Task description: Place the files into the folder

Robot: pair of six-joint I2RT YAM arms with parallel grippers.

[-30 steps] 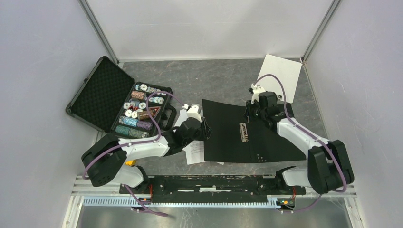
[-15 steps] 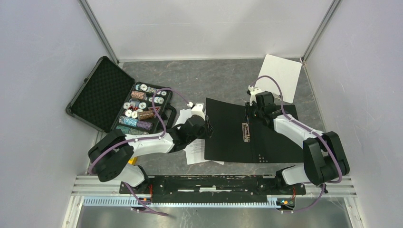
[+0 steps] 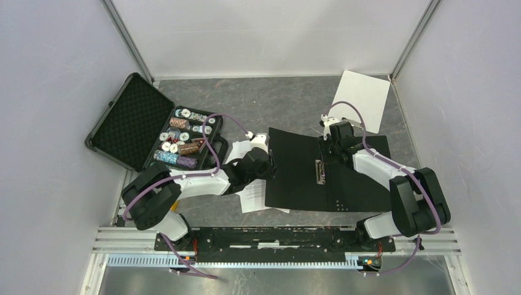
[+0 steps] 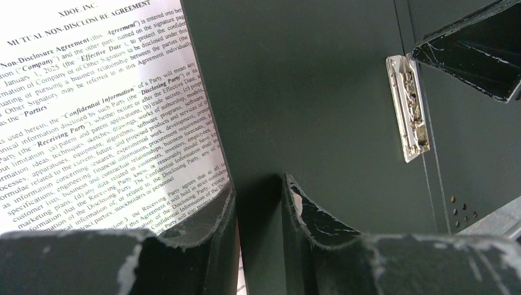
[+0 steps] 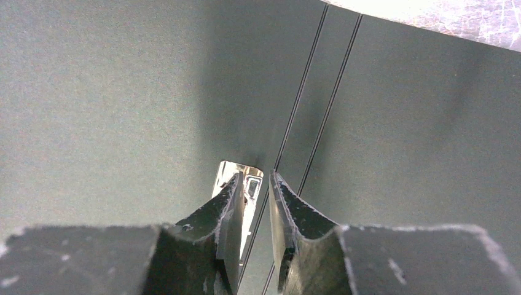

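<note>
The folder (image 3: 356, 178) lies open, black inside up, in the middle of the grey counter (image 3: 276, 104), its metal clip (image 3: 319, 172) running along the spine. The files (image 3: 250, 195), white sheets of dense print, sit at center left, partly tucked under the folder's left cover, with their lower corner sticking out. The left claw (image 3: 269, 161) is at that cover's left edge. In the left wrist view the black cover runs between its fingers, one over the printed page and one on top, so it is pinching the cover. The right claw (image 3: 324, 147) is at the upper end of the spine, its fingers a narrow slit apart over the clip's end. I cannot tell whether they grip it. An open case (image 3: 132, 120) of chips (image 3: 184, 144) sits at upper left, and a blank white sheet (image 3: 362, 98) at upper right.
</note>
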